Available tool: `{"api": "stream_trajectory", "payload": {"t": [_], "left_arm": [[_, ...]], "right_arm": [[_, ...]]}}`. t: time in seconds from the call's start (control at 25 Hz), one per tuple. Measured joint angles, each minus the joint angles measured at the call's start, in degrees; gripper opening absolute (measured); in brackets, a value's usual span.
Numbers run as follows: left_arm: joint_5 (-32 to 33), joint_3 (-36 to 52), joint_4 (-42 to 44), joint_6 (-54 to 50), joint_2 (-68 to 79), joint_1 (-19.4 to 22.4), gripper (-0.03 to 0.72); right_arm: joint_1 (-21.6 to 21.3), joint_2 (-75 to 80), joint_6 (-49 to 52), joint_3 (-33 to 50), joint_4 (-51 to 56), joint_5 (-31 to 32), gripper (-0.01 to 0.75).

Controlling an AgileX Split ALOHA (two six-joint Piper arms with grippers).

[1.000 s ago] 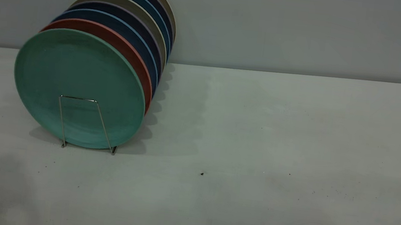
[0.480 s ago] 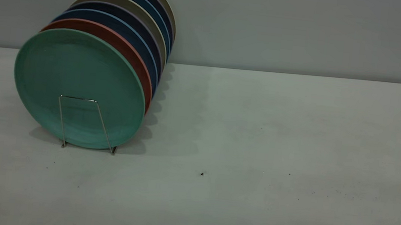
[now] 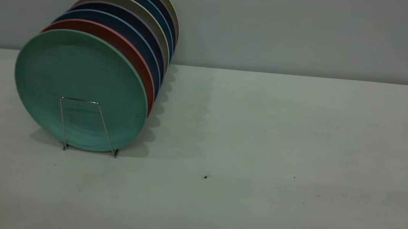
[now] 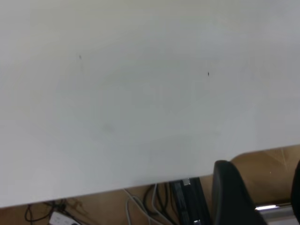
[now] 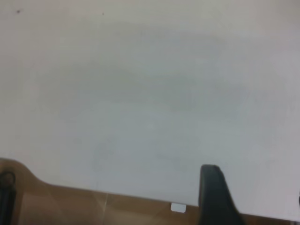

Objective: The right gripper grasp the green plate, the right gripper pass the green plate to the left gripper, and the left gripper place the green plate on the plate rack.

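One pale table (image 3: 263,136) fills most of the exterior view, with a grey wall (image 3: 313,27) behind it. Several plates stand on edge in a row at the table's left side, receding toward the wall and leaning slightly back. We find the green plate (image 3: 81,77) at the front of this row, already seated in the plate rack (image 3: 79,99) – one upright wire loop of the rack crosses the plate's lower face. A salmon-red plate (image 3: 134,54) stands directly behind it, followed by blue, dark and beige plates. Neither arm appears in the exterior view. In the left wrist view, the left gripper (image 4: 260,168) hangs over the table's edge with its fingers (image 4: 229,192) spread apart and nothing between them; cables (image 4: 140,206) lie on the floor below. In the right wrist view, the right gripper (image 5: 255,183) likewise sits at the table's edge, spread and holding nothing. A small dark speck (image 3: 205,176) lies on the table, well apart from the rack.
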Motion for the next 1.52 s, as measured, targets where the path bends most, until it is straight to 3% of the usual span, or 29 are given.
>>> {"api": "stream_trajectory", "payload": {"t": [0.48, 1.24, 1.52], "left_arm": [[-1.48, 8.55, -3.67, -1.11, -11.56, 0.00, 0.366], [-2.01, 8.95, -3.89, -1.29, -12.99, 0.00, 0.368], [-2.01, 8.95, -3.95, -1.29, -22.02, 1.85, 0.368]], "right_arm": [[0.00, -0.79, -4.71, 0.27, 1.73, 0.02, 0.439], [-0.09, -2.72, -4.96, 0.27, 2.10, 0.02, 0.439], [-6.37, -12.96, -4.96, 0.27, 3.11, 0.30, 0.439]]}}
